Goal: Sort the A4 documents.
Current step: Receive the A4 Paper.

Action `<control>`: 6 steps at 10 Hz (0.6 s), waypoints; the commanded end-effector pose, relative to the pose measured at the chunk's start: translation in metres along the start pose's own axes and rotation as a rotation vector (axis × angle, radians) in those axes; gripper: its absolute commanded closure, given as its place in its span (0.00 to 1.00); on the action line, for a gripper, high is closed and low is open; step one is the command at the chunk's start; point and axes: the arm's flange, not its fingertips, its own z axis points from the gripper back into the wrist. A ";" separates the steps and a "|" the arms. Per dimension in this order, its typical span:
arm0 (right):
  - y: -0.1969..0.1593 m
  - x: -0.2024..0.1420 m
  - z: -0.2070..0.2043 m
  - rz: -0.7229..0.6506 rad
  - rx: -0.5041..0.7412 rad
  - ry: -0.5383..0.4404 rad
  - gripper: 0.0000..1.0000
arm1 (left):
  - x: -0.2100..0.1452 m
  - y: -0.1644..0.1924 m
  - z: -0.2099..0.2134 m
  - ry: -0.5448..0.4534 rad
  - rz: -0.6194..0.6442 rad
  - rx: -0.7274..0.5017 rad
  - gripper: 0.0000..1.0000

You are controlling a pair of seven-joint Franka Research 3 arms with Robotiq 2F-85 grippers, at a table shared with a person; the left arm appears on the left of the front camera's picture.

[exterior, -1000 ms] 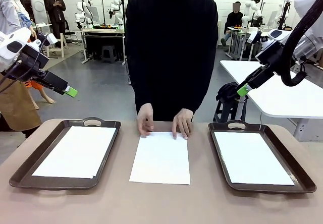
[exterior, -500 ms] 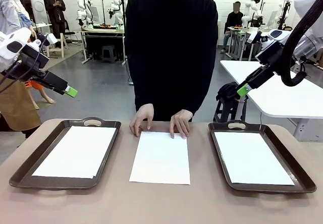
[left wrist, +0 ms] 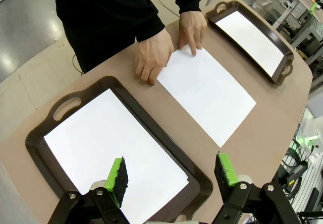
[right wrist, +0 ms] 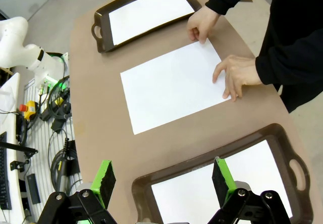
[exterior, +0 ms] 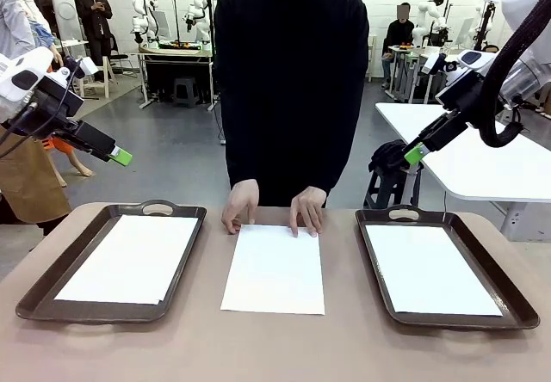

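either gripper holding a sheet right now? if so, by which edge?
Nothing held. Left gripper and right gripper hang open above the trays. The person's fingers rest at the far edge of the middle sheet.

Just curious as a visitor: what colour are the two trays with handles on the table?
Dark brown. The left tray and right tray show best in the front view.

Matt white paper sheets (exterior: pixel 274 268); glossy brown trays (exterior: pixel 34 292).

One A4 sheet (exterior: pixel 274 268) lies on the table (exterior: pixel 344 348) between two trays (exterior: pixel 39 292), each holding a sheet (exterior: pixel 129 257). A person's hands (exterior: pixel 307 211) rest at its far edge.
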 end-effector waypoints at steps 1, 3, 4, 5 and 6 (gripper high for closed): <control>-0.001 0.000 0.000 -0.001 0.000 0.000 0.00 | 0.000 0.000 0.001 -0.004 -0.005 -0.011 0.10; -0.001 0.000 0.000 -0.001 0.000 0.000 0.00 | 0.000 0.000 0.001 -0.004 -0.005 -0.011 0.10; -0.001 0.000 0.000 -0.001 0.000 0.000 0.00 | 0.000 0.000 0.001 -0.004 -0.005 -0.011 0.10; -0.001 0.000 0.000 -0.001 0.000 0.000 0.00 | 0.000 0.000 0.001 -0.004 -0.005 -0.011 0.10; -0.001 0.000 0.000 -0.001 0.000 0.000 0.00 | 0.000 0.000 0.001 -0.004 -0.005 -0.011 0.10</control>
